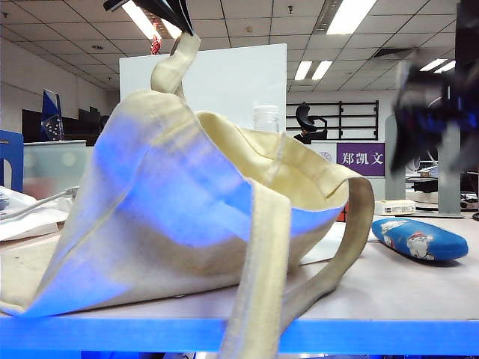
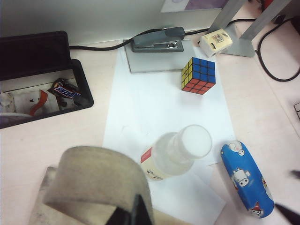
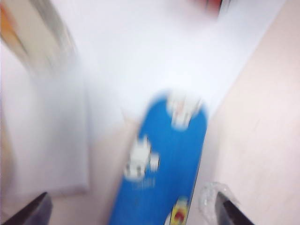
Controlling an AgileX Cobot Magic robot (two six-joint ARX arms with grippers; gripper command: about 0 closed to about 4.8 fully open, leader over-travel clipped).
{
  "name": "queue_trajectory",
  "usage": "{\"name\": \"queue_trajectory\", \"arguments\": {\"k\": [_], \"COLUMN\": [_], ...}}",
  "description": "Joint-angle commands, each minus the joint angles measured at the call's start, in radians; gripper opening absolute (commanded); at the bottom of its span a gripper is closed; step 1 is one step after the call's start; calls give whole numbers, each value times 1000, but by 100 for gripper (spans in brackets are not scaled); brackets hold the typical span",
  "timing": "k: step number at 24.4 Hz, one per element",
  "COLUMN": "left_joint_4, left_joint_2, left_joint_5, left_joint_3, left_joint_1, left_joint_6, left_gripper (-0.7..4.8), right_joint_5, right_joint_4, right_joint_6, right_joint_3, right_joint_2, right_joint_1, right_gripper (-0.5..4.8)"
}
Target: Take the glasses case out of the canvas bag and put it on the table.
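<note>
Jaws of the right gripper are spread above the glasses case lying on the table beside the canvas bag, whose strap is pinched by the left gripper; the case is judged light, smooth, best gripped mid-length.

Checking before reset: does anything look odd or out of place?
Nothing spilled or damaged. The bag sags lopsided, hung by one strap from the shut left gripper. The case lies on the table, free of the open right gripper.
</note>
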Motion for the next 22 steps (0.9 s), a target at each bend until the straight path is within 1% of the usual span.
{"name": "queue_trajectory", "arguments": {"k": [1, 2, 4, 7, 9, 11, 19, 22], "left_joint_4": [14, 14, 14, 14, 14, 14, 14, 14], "left_joint_2": [-8, -8, -8, -8, -8, -8, -8, -8], "left_joint_5": [0, 0, 0, 0, 0, 0, 0, 0], "left_joint_3": [6, 6, 6, 6, 6, 6, 6, 6], "left_joint_1": [-1, -1, -1, -1, -1, -1, -1, -1], "left_joint_6": [8, 8, 8, 8, 8, 8, 8, 8], "left_gripper": [-5, -5, -5, -5, -5, -5, -5, -5], "right_joint_5": [-14, -47, -65, -80, -90, -89, -89, -108], "right_joint_4": [-4, -14, -19, -40, -68, -89, -127, -145], "right_joint_6": [73, 95, 119, 150, 150, 150, 150, 150], "right_joint_3": [34, 43, 44, 44, 44, 44, 44, 44], "right_joint_2": [-95, -156, -211, -301, -349, -377, -389, -389], "right_joint_1": [0, 0, 1, 1, 1, 1, 1, 1], "right_gripper": [441, 440, 440, 436, 417, 417, 417, 417]}}
